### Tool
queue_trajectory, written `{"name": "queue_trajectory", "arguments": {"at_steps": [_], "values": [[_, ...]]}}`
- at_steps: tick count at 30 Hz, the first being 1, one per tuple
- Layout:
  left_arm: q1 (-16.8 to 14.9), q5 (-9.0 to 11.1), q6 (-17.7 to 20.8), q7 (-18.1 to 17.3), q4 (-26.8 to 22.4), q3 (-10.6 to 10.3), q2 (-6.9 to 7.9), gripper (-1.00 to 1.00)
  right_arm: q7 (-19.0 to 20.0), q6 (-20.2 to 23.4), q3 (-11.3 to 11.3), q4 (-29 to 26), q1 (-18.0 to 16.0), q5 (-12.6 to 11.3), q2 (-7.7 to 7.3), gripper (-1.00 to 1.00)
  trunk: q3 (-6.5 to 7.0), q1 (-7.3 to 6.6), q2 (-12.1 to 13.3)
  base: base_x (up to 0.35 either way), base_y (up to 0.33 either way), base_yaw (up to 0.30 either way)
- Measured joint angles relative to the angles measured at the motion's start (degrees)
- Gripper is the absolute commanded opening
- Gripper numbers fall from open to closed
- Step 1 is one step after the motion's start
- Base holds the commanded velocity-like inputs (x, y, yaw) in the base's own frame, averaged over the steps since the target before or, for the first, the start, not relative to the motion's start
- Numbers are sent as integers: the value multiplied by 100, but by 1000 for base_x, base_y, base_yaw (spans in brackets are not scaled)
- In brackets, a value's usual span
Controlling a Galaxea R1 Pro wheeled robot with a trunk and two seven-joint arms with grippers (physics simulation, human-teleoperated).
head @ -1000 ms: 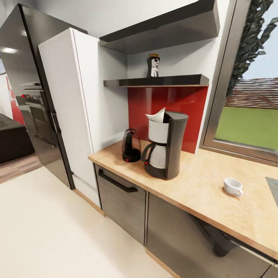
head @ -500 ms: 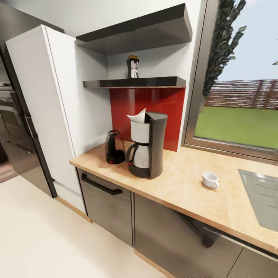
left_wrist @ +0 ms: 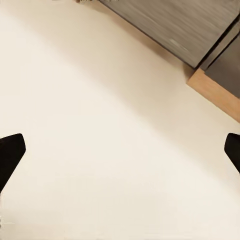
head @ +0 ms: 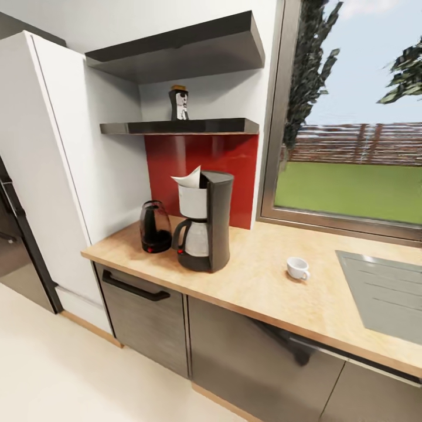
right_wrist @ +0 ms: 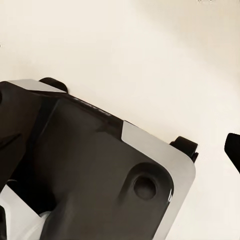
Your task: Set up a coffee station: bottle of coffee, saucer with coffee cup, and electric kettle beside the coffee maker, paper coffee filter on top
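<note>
- My left gripper (left_wrist: 120, 155) is spread wide over the floor (left_wrist: 100, 125), holding nothing.
- My right gripper: I cannot tell its opening.
- The coffee cup (head: 298, 268) stands on the countertop (head: 264, 287), near the coffee maker (head: 204, 228).

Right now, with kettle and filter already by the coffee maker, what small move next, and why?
Probably roll closer and raise an arm toward the coffee bottle, which is on the shelf above the coffee maker. The left end effector is open over bare floor. The cup sits without a saucer.
</note>
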Motion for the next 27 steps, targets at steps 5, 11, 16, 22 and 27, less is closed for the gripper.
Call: {"name": "queue_trajectory", "arguments": {"at_steps": [5,11,16,22,27], "values": [[0,2,1,0,-1,1,3,100,1,-2,0,0,0,0,2,100,1,-1,0,110,227,-16],[0,3,1,0,-1,1,3,100,1,-4,5,0,0,0,7,100,1,-1,0,125,259,-3],[0,2,1,0,-1,1,3,100,1,-8,7,0,0,4,5,100,1,-1,0,127,266,0],[0,0,1,0,-1,1,10,100,3,-4,8,0,0,5,6,100,1,0,0,114,277,-47],[-1,-2,-6,0,2,-1,7,100,3,0,7,-1,1,7,7,100,8,1,0,52,137,-215]]}}
